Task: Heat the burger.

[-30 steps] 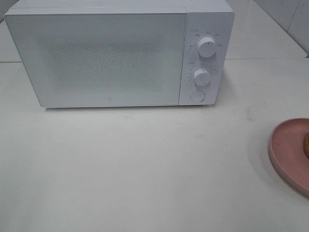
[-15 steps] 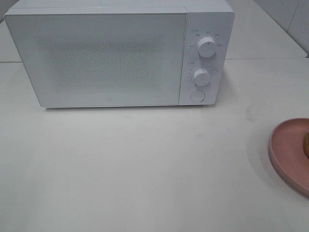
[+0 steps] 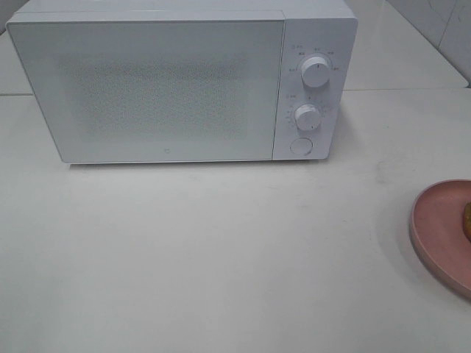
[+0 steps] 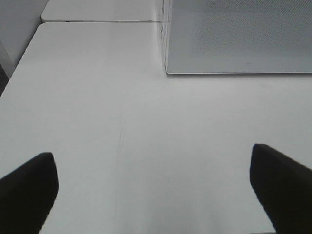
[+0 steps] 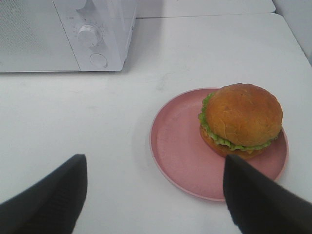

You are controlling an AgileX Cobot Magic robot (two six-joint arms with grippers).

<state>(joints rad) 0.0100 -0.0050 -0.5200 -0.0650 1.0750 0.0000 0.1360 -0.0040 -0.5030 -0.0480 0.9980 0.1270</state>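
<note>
- The burger point(image 5: 242, 119) is seen on a pink plate point(image 5: 178, 146), right of a closed white microwave point(image 3: 162, 88).
- Both grippers' jaws are held wide open, empty, above the white surface point(image 3: 221, 257).

Bare table point(image 3: 221, 257) before the closed microwave point(image 3: 162, 88); pink plate point(image 3: 438, 228) with burger point(image 5: 241, 119) occupies the right edge.

Burger point(image 5: 241, 119): intact, upright, glossy golden-brown domed bun, green lettuce frill under the top bun. Rests on 1 pink plate point(image 5: 180, 146), off-centre, toward the rim.
</note>
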